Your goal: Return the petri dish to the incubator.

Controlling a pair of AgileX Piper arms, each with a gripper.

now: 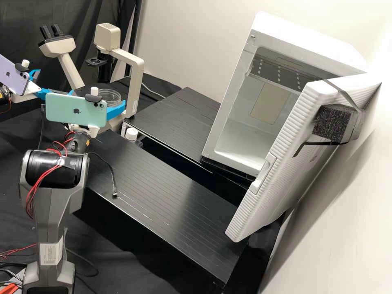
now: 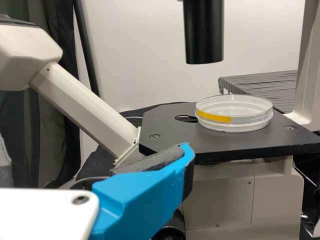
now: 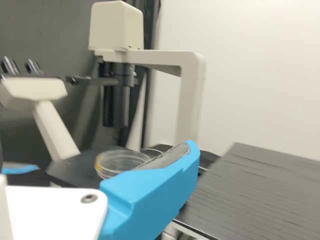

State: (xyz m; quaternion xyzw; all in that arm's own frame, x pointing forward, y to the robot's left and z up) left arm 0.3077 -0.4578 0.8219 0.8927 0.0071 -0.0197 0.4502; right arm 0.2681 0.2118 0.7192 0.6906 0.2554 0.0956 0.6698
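The petri dish [image 2: 233, 114] sat flat on the microscope's black stage [image 2: 172, 143], gripped by neither arm; the left gripper [image 2: 187, 155] and the right gripper [image 3: 189, 151] both had their fingers apart with nothing between them. The likeliest trouble was a bad pinch: clear plastic is slick, and fingers closing unevenly or too high could have lifted the lid alone, tipped the dish, or shoved it over the stage's edge. Raising it straight up risked a knock against the black tube [image 2: 203, 35] above, or the microscope's pale upright [image 1: 136, 85] on the way out. With both grippers so near the stage, the arms might also have bumped. Later, a swing too wide could have caught the open door [image 1: 265, 196] of the incubator [image 1: 314, 43] and spilled the load. As for what was hard to see, a blue finger covered part of the dish in the right wrist view, the green phone [image 1: 73, 110] hid much of the stage from the high view, and how firmly the lid was seated could not be told.
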